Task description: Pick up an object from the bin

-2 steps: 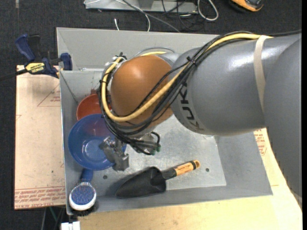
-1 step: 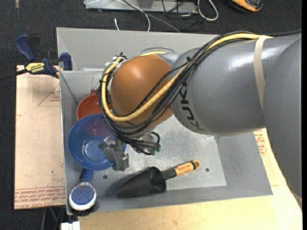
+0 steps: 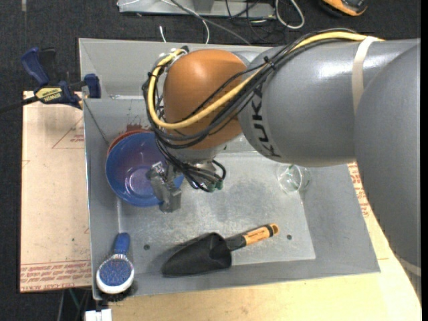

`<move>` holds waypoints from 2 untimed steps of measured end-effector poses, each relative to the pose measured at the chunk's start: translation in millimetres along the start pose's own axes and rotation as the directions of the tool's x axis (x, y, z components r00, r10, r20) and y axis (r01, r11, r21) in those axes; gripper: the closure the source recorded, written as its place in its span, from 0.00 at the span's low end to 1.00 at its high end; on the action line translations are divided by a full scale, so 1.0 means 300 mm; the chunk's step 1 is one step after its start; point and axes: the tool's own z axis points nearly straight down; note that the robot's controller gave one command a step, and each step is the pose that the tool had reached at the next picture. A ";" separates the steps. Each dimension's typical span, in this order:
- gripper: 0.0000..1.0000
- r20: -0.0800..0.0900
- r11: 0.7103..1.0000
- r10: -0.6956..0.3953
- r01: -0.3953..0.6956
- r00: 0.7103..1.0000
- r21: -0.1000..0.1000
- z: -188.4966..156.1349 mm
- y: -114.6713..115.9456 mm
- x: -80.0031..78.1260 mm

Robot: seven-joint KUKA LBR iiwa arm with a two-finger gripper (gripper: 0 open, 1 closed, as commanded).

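Observation:
My gripper [image 3: 167, 192] hangs low at the left of the bin, right at the near right rim of a blue bowl [image 3: 132, 172]. The bowl sits upright against the left wall, and a reddish rim [image 3: 122, 137] peeks out behind it. Whether the gripper touches the bowl's rim is hidden by its own body. In front of the gripper a black scoop [image 3: 198, 254] with an orange handle lies flat on the bin floor, handle pointing right.
A round brush with a blue handle [image 3: 115, 271] lies in the near left corner. A clear glass [image 3: 292, 178] stands at the right, partly under the arm. The arm and its orange cover hide the back of the bin.

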 end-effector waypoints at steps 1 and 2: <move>1.00 -0.006 1.000 -0.004 0.004 1.000 -0.003 0.113 0.087 0.073; 1.00 0.005 1.000 0.008 -0.008 1.000 0.001 0.114 0.010 0.160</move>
